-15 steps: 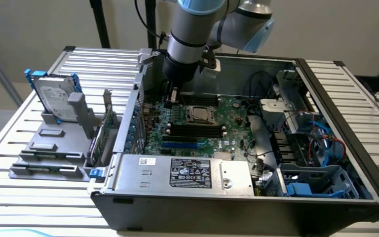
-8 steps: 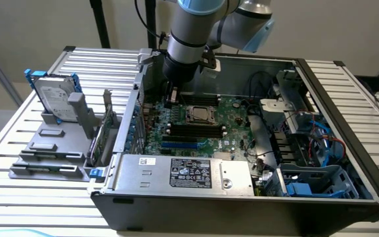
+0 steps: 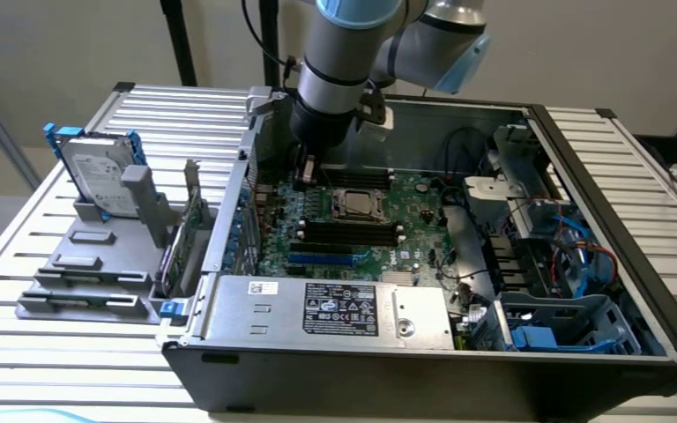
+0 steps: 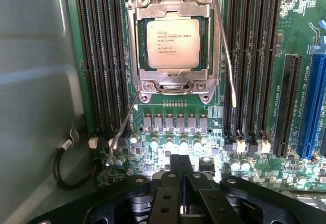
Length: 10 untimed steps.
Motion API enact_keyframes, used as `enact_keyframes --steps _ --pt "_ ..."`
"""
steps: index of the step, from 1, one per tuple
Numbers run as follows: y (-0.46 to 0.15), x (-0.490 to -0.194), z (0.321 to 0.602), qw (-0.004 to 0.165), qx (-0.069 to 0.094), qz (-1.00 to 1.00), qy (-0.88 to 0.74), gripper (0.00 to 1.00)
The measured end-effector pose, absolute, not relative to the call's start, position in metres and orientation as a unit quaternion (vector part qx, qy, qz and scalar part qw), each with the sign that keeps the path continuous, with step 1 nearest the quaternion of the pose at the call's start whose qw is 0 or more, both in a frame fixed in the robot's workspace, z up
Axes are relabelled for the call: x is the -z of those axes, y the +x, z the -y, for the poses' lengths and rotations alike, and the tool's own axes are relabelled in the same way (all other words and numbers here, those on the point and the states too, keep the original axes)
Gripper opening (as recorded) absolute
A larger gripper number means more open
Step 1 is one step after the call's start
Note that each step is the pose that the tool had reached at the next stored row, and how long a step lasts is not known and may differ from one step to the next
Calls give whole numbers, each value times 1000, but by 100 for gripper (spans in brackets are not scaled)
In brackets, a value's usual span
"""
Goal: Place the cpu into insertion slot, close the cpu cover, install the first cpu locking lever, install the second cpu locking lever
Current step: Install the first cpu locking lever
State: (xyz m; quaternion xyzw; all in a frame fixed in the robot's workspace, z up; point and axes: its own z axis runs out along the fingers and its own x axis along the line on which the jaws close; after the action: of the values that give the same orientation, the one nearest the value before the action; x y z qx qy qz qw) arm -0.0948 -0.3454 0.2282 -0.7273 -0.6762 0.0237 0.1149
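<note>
1. the cpu [image 4: 173, 38] carries dark print beginning "intel xeon"; the lines below it are too small to read.
2. it lies in the insertion slot [image 4: 144, 51], with the cpu cover [image 4: 175, 0] flat around it.
3. two wire levers [image 4: 226, 56] angle away from the socket, one on each side.
4. the end effector [image 4: 179, 159] hangs near the socket, fingers pressed together, holding nothing.
5. the open computer case [image 3: 433, 379] on the desk [image 3: 33, 352] holds the green motherboard [image 3: 415, 220] and a power supply [image 3: 244, 304] with an unreadable label.

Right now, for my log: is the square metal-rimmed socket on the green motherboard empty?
No, the pale silvery square cpu lies in it, under the closed metal cover.
</note>
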Motion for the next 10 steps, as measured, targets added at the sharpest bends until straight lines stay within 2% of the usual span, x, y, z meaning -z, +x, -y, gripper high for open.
enact_keyframes --steps 10 --pt "-98 -229 345 135 -7 646 -752 11"
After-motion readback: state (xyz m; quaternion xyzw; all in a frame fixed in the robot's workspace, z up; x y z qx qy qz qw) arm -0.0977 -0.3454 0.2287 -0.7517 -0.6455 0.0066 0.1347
